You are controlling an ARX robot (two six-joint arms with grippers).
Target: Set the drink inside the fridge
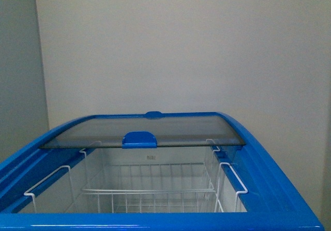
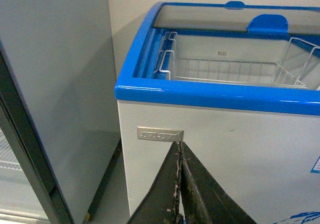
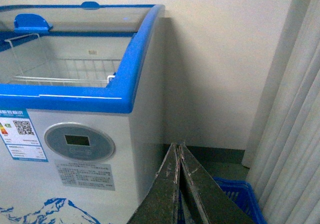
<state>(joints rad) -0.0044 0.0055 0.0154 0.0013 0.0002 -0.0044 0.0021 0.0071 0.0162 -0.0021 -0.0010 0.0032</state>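
Drink bottle was nowhere in view; both my left pincer [image 2: 179, 184] and right pincer [image 3: 178, 184] hung pressed closed, empty, before the white chest fridge [image 1: 155, 221] with blue rim, its glass lid [image 1: 139, 130] slid back. Risk: fetching blind, I could clip the blue lattice crate [image 3: 240, 199].
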